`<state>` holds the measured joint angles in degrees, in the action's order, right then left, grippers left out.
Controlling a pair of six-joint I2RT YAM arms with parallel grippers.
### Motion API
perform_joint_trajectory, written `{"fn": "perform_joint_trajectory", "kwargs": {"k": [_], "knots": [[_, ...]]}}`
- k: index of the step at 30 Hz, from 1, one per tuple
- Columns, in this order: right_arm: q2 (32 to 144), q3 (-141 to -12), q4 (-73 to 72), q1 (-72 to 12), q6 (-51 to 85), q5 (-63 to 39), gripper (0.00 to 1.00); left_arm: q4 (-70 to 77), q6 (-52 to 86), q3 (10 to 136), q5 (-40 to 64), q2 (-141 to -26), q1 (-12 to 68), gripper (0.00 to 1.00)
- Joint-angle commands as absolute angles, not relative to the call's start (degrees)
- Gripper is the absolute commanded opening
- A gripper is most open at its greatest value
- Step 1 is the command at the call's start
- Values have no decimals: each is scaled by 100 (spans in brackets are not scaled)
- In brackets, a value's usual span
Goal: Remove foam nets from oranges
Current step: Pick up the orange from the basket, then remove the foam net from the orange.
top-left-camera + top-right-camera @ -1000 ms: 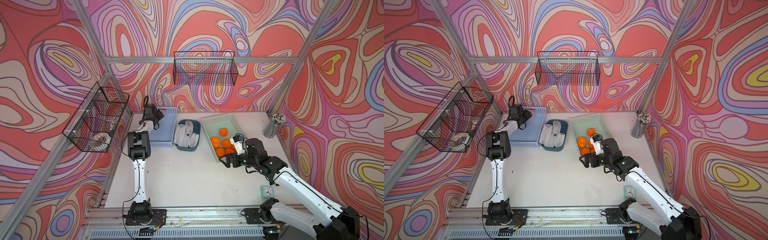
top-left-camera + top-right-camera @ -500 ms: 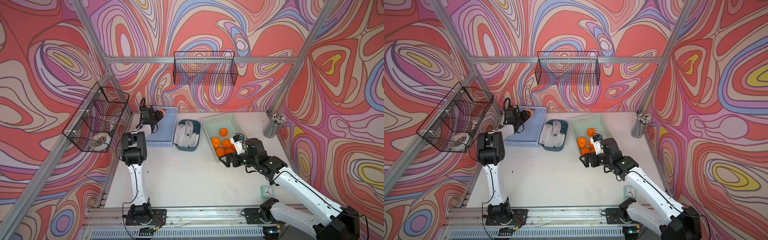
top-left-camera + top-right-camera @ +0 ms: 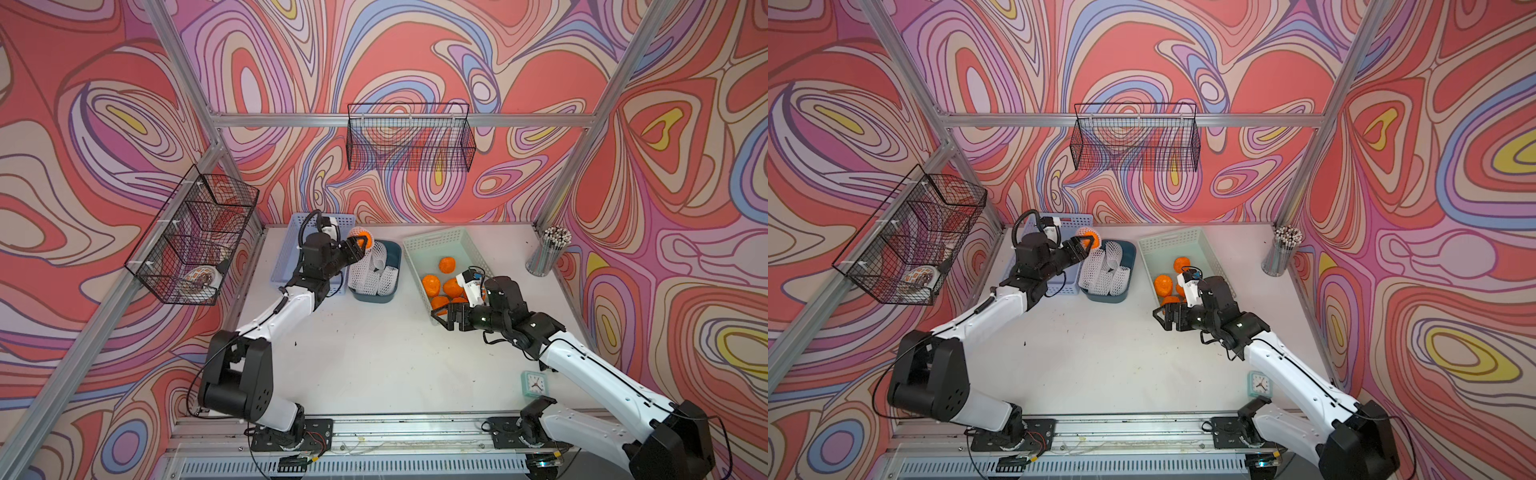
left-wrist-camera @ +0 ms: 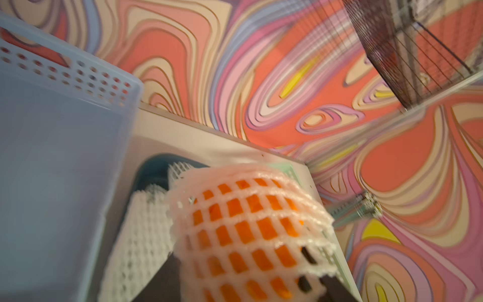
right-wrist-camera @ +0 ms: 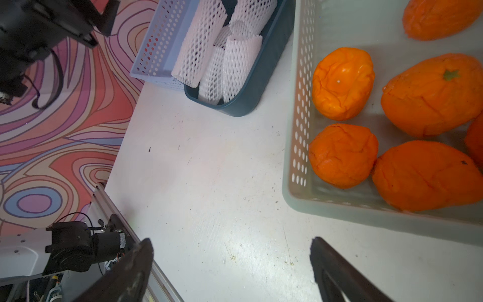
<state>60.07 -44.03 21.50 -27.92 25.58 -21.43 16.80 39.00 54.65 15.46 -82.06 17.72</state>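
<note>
My left gripper (image 3: 357, 247) is shut on an orange wrapped in a white foam net (image 4: 248, 230). It holds the fruit in the air at the edge between the blue basket (image 3: 286, 253) and the dark teal bin (image 3: 395, 266). Its dark fingers (image 4: 162, 279) press the net on both sides. Several empty foam nets (image 3: 372, 276) are piled in the teal bin. Several bare oranges (image 5: 342, 83) lie in the pale green basket (image 3: 415, 259). My right gripper (image 3: 444, 318) hovers open and empty over the table, just in front of that basket's near corner.
Black wire baskets hang on the back wall (image 3: 409, 141) and the left wall (image 3: 195, 241). A cup of pencils (image 3: 548, 251) stands at the back right. A small clock (image 3: 535, 383) sits beside the right arm near the front rail.
The left arm has swung the netted orange rightwards from over the blue basket to its edge by the teal bin. The right gripper has stayed almost where it was.
</note>
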Motion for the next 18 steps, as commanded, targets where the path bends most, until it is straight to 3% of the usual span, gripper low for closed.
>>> {"fn": "perform_joint_trajectory", "kwargs": {"k": [1,10,18], "knots": [[5816,-4368,2350,-2856,2664,-2323,95,945,3896,4861,1177,-7521,2411,50],[5407,-3871,2319,-2959,2953,-2650,93,1029,5141,3299,1022,-6777,3880,48],[5705,-3403,1799,-3243,3412,-2706,87,2370,6017,2125,1196,-7387,4184,49]]}}
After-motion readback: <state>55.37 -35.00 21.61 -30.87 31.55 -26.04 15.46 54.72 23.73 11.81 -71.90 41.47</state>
